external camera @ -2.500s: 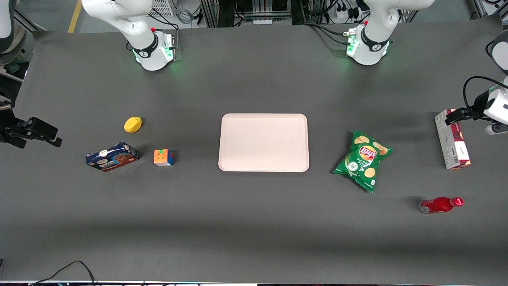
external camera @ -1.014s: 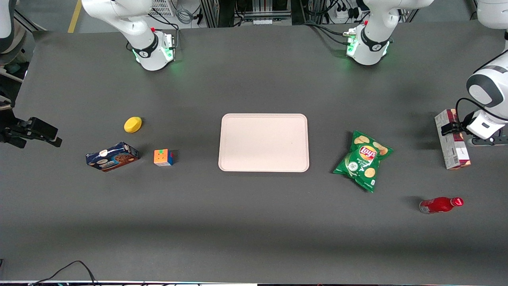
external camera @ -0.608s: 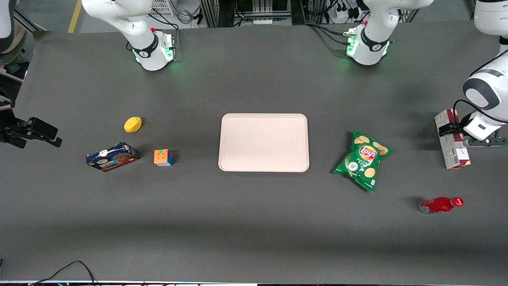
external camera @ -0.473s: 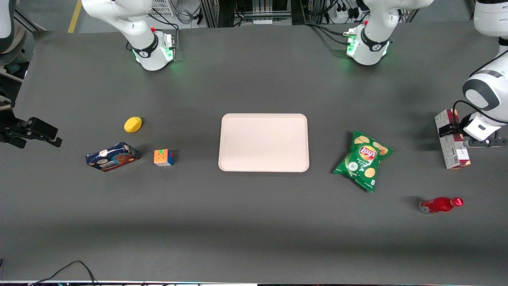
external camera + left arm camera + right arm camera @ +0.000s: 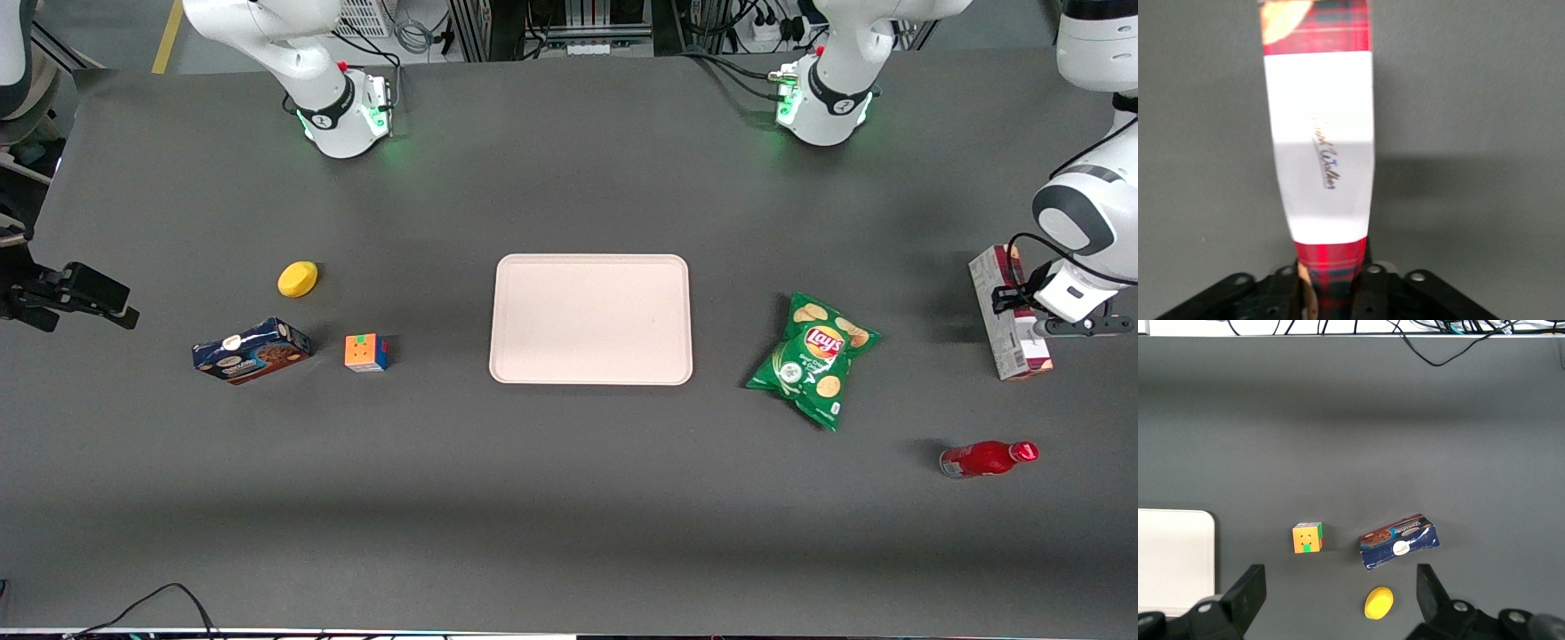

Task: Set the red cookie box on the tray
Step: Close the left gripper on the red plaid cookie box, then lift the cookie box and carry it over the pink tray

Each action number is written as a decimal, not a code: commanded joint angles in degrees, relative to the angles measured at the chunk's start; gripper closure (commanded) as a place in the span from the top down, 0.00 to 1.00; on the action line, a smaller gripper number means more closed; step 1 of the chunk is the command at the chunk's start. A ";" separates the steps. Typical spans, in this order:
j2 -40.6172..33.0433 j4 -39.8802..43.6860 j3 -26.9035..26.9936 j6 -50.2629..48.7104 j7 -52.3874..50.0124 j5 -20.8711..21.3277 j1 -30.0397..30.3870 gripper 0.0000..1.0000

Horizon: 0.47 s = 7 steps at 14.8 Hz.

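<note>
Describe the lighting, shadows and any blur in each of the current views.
Front view: even overhead light, soft shadow bands across the table, a dark patch beside the red cookie box where the gripper sits on it. Left wrist view: the box's white label is washed out and slightly blurred, casting a shadow on the table. Right wrist view: sharp and flat-lit, with the tray cropped at the edge.

My gripper (image 5: 1013, 307) has come down from beside the red cookie box (image 5: 1003, 331) onto it, my fingers (image 5: 1368, 293) now clamping its sides; the box has shifted slightly.
</note>
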 commanded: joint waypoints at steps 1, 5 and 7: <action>0.83 2.55 -0.82 -0.87 1.67 -0.93 -0.07 0.11; -0.66 7.28 -0.91 -10.67 1.84 -0.32 -0.33 0.02; -2.68 10.97 -1.43 -19.02 1.41 0.03 -1.73 0.01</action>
